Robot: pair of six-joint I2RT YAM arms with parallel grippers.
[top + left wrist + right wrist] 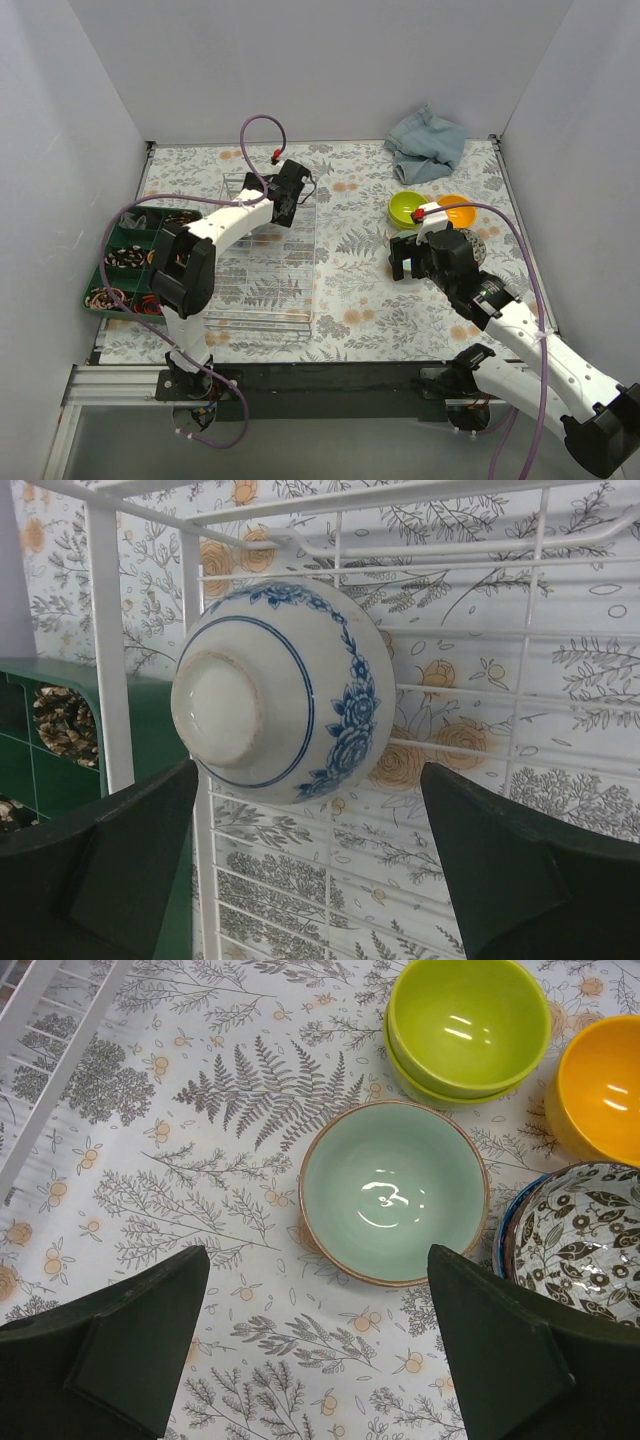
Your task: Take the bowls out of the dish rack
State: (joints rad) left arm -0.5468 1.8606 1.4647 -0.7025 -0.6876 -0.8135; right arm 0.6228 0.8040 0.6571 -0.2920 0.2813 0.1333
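Observation:
A blue-and-white bowl (285,685) rests on its side in the wire dish rack (110,650), its base facing me. My left gripper (310,860) is open just short of it, one finger to each side, not touching. In the top view the left gripper (284,210) hangs over the rack's (265,290) far end. My right gripper (315,1340) is open and empty above the table, just near of a pale green bowl (393,1190). Beyond stand two stacked lime green bowls (468,1025), an orange bowl (600,1085) and a whitish patterned bowl (580,1230) nested in another.
A dark green compartment tray (125,265) with small items lies left of the rack. A crumpled blue cloth (425,143) lies at the back right. White walls close in the table on three sides. The rack's corner (50,1020) shows at the right wrist view's upper left.

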